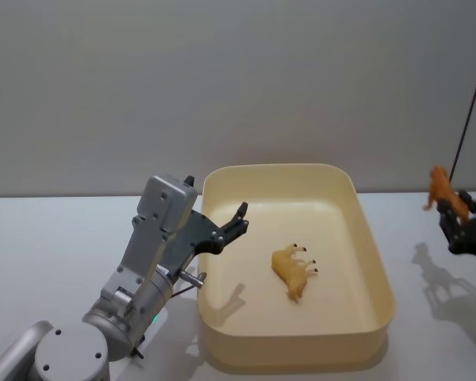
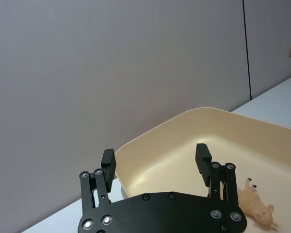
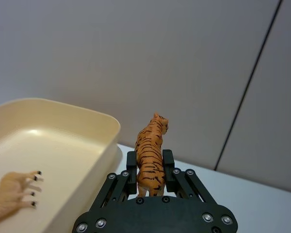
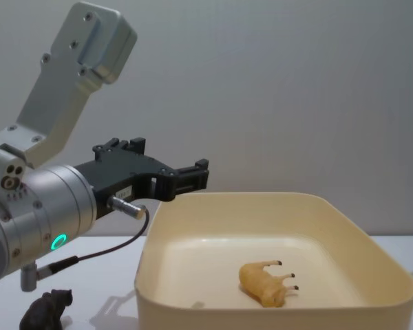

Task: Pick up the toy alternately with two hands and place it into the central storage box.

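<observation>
The cream-yellow storage box (image 1: 278,168) sits mid-table. A tan toy animal (image 1: 293,272) lies on its side on the box floor. My left gripper (image 1: 236,222) hovers open and empty over the box's left rim; the left wrist view shows its fingers (image 2: 202,158) spread above the box (image 2: 208,112) and the tan toy (image 2: 254,204). To the right of the box, above the table, my right gripper (image 1: 460,218) is shut on an orange striped tiger toy (image 1: 443,190). In the right wrist view the tiger (image 3: 150,145) stands upright in the gripper (image 3: 149,167).
A dark brown toy animal (image 4: 48,309) stands on the white table to the left of the box (image 4: 275,306), below my left arm. A grey wall rises behind the table, with a thin dark seam between panels at the right.
</observation>
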